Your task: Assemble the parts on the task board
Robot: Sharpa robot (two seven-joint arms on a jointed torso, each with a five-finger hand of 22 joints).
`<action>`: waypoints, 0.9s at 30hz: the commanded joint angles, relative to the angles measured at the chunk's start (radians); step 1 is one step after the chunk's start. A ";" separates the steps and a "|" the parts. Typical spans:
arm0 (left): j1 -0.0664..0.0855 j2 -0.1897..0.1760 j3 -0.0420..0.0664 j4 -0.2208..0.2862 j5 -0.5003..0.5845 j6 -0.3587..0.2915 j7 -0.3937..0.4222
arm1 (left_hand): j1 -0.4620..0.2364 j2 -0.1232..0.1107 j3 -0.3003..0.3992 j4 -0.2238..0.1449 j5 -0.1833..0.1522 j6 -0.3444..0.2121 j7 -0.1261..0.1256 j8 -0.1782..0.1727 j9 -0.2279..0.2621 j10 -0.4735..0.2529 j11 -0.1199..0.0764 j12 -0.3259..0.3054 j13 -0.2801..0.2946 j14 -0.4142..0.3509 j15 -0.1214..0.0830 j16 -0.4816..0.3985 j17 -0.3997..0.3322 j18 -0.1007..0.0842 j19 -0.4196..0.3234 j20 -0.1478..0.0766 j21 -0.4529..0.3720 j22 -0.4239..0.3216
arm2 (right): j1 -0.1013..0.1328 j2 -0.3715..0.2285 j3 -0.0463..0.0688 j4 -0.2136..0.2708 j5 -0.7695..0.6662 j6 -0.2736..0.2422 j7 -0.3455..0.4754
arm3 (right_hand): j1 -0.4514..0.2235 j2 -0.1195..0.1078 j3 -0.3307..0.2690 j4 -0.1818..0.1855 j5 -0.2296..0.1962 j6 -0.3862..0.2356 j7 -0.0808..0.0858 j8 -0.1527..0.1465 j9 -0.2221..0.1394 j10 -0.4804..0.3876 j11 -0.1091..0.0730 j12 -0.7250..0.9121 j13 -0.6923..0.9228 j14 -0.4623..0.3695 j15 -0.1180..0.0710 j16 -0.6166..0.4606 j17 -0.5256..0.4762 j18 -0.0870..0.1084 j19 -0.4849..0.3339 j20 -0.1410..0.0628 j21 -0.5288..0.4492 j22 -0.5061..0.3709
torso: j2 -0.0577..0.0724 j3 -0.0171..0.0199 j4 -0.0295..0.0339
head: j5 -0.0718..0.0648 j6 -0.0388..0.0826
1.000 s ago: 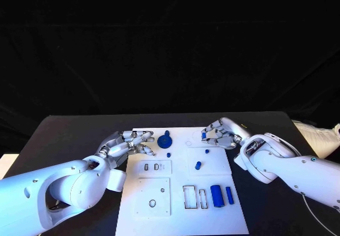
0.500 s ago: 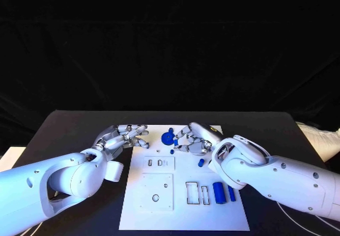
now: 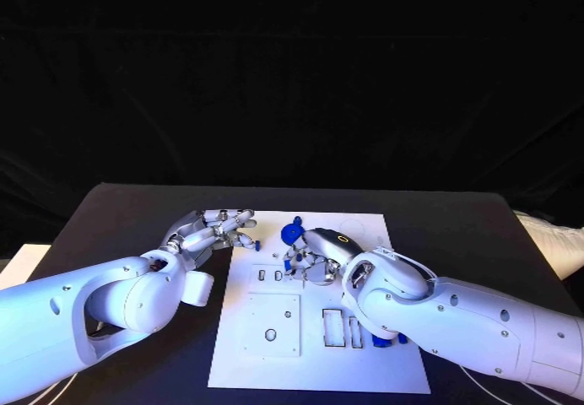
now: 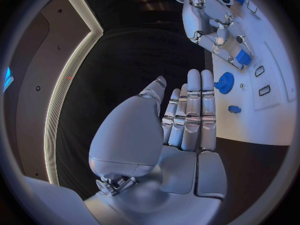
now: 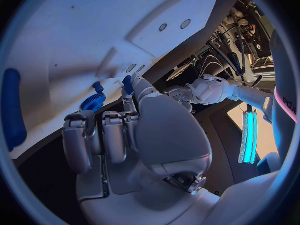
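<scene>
Task board [image 3: 365,363], a white plate, lies in the middle of the black table [image 3: 121,211], long side running away from the robot.

Right hand [image 3: 314,257] hangs over the upper middle of the board, fingers curled down toward the plate. In the right wrist view a small blue peg [image 5: 127,84] sits at the tips of the thumb and one finger, so this hand appears to pinch it; the other fingers [image 5: 78,140] are bent in beside it and hold nothing. The left wrist view shows a blue piece at those fingertips as well.

Left hand [image 3: 213,234] is at the board's left edge, near its far end. Left wrist view: fingers [image 4: 194,115] straight and close together, thumb alongside, palm bare. It grasps nothing, released.

Parts:
- Round blue toothed disc [image 3: 292,232] on the far end of the board, between the two hands and just beyond the right fingertips. Whether the right hand touches it, I cannot tell.
- Long blue bar [image 5: 12,107] lying flat on the board, well apart from the disc; in the head view mostly hidden behind the right forearm.
- Another small blue piece [image 4: 234,109] on the board near the disc, on the left hand's side.

Board also carries rectangular slots [image 3: 332,325] and a raised square panel [image 3: 270,325] with small holes, nearer the robot.
</scene>
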 commanded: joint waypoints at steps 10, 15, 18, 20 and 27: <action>0.001 0.001 0.001 0.006 0.003 0.012 0.003 | 0.007 0.005 -0.001 -0.007 -0.006 0.002 0.005 -0.003 0.000 0.000 0.005 -0.006 0.000 -0.006 0.001 -0.003 0.001 0.009 -0.005 -0.002 0.005 0.001 | -0.006 0.024 -0.003 -0.016 -0.067 0.065 -0.045 | -0.003 0.008 0.006 0.000 0.007 0.016 -0.017 -0.001 0.011 0.073 -0.002 -0.007 0.210 0.089 -0.008 0.002 0.191 -0.015 0.083 -0.008 -0.001 0.238 | 0.000 0.0013 -0.0017 | 0.007 -0.009; 0.001 0.001 0.001 0.007 0.003 0.012 0.003 | 0.007 0.005 -0.001 -0.007 -0.006 0.002 0.005 -0.003 0.000 0.000 0.005 -0.006 0.000 -0.006 0.001 -0.003 0.001 0.009 -0.005 -0.002 0.005 0.001 | -0.007 0.026 -0.004 -0.021 -0.070 0.076 -0.050 | -0.006 0.006 0.006 0.000 0.008 0.015 -0.017 -0.003 0.010 0.072 -0.002 -0.009 0.208 0.089 -0.007 0.002 0.191 -0.015 0.083 -0.008 -0.002 0.237 | 0.000 0.0012 -0.0017 | 0.008 -0.011; 0.001 0.001 0.001 0.007 0.003 0.012 0.003 | 0.007 0.005 -0.001 -0.007 -0.006 0.002 0.005 -0.003 0.000 0.000 0.005 -0.006 0.000 -0.006 0.001 -0.003 0.001 0.009 -0.005 -0.002 0.005 0.001 | -0.007 0.027 -0.005 -0.024 -0.071 0.087 -0.053 | -0.010 0.003 0.005 0.001 0.008 0.013 -0.016 -0.005 0.010 0.070 -0.001 -0.011 0.207 0.088 -0.007 0.001 0.190 -0.015 0.082 -0.007 -0.002 0.236 | 0.000 0.0011 -0.0016 | 0.008 -0.011; 0.001 0.001 0.001 0.007 0.003 0.012 0.003 | 0.007 0.005 -0.001 -0.007 -0.006 0.002 0.005 -0.003 0.000 0.000 0.005 -0.006 0.000 -0.006 0.001 -0.003 0.001 0.009 -0.005 -0.002 0.005 0.001 | -0.007 0.028 -0.006 -0.026 -0.072 0.096 -0.055 | -0.015 -0.001 0.005 0.001 0.008 0.011 -0.014 -0.008 0.010 0.068 0.000 -0.017 0.204 0.088 -0.006 0.001 0.188 -0.014 0.081 -0.007 -0.003 0.235 | 0.000 0.0012 -0.0016 | 0.009 -0.012; 0.001 0.000 0.001 0.007 0.003 0.013 0.003 | 0.007 0.005 -0.001 -0.007 -0.006 0.002 0.005 -0.003 0.000 0.000 0.005 -0.006 0.000 -0.006 0.001 -0.003 0.001 0.009 -0.005 -0.002 0.005 0.001 | -0.007 0.029 -0.008 -0.027 -0.079 0.117 -0.064 | -0.027 -0.012 0.004 0.003 0.006 -0.003 -0.008 -0.018 0.006 0.063 0.005 -0.026 0.198 0.087 -0.002 -0.002 0.183 -0.013 0.077 -0.004 -0.005 0.231 | 0.000 0.0018 -0.0018 | 0.008 -0.015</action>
